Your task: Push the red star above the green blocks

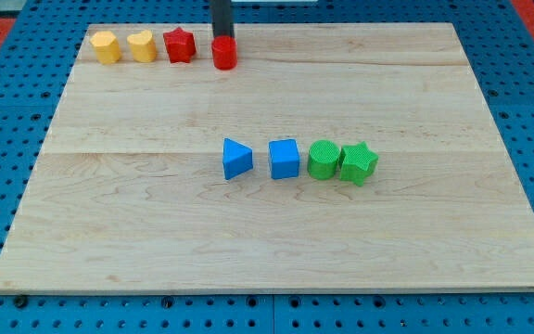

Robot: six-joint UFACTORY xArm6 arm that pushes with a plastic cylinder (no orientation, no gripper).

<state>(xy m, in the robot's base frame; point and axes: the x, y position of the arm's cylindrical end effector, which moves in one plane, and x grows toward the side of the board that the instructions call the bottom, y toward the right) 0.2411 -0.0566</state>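
Wooden board point(156, 232) lies on a blue holed table. Mid-frame sits a row: blue triangle point(236, 159), blue cube point(285, 159), green cylinder point(322, 160), green star point(359, 163). Top left: yellow hexagon point(107, 46), yellow heart point(141, 45), red star point(180, 44), red cylinder point(224, 53) with my tip point(222, 39) touching its far side; it has no claw.

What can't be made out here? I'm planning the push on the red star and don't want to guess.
- My tip: in the camera view the rod comes down at the view's top and ends behind the red cylinder, so whether it touches is hidden.
- The rod's upper part and the arm: cut off by the top edge.
- Gap between the red star and the yellow heart: small, but this can be made out.
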